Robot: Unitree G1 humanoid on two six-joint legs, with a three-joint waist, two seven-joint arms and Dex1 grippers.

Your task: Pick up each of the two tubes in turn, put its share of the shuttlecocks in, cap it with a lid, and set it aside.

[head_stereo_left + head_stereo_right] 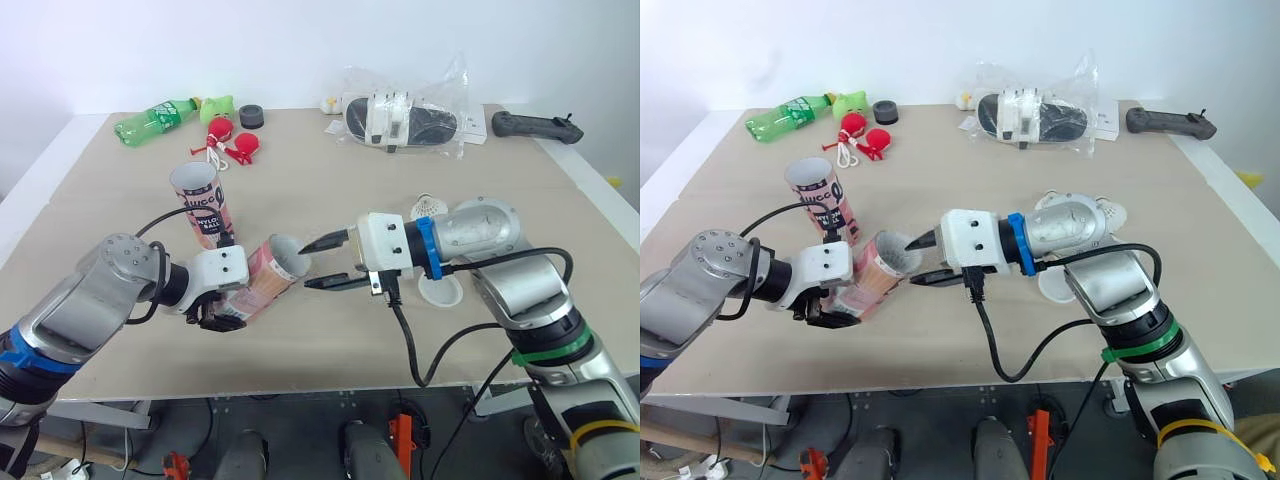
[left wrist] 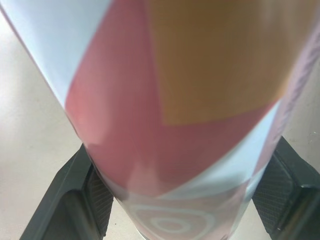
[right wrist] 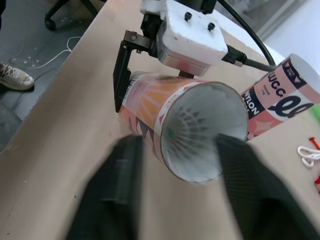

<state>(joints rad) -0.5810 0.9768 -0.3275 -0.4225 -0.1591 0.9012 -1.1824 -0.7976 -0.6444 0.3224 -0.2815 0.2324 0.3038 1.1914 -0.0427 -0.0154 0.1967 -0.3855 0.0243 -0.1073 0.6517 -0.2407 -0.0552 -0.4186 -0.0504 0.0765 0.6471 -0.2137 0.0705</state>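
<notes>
The left gripper [image 1: 228, 300] clamps a pink-and-orange tube [image 1: 268, 275] near its closed end, one black finger [image 2: 75, 195] pressed on each side. It holds the tube tipped low over the table [image 1: 330, 180], near the front edge, with the open mouth turned toward the robot's right. The right gripper [image 1: 312, 266] hangs at that mouth, its two fingers spread wide and holding nothing, their tips just beside the rim. In the right wrist view the white ribbed skirt of a shuttlecock [image 3: 192, 122] shows deep inside the tube. A second tube [image 1: 205, 205], pink with dark lettering, stands open-topped just behind the held one. Whether the two touch cannot be told. A white lid [image 1: 442, 291] lies flat on the table beneath the right forearm, and a loose shuttlecock [image 1: 428, 206] rests just beyond that arm. Well apart along the far edge lie a green bottle [image 1: 155, 118] on its side, a black roll [image 1: 251, 116], a pair of red items [image 1: 230, 140], a clear bag [image 1: 405, 118] with a dark object in it, and a black controller [image 1: 535, 126] at the far right corner.
</notes>
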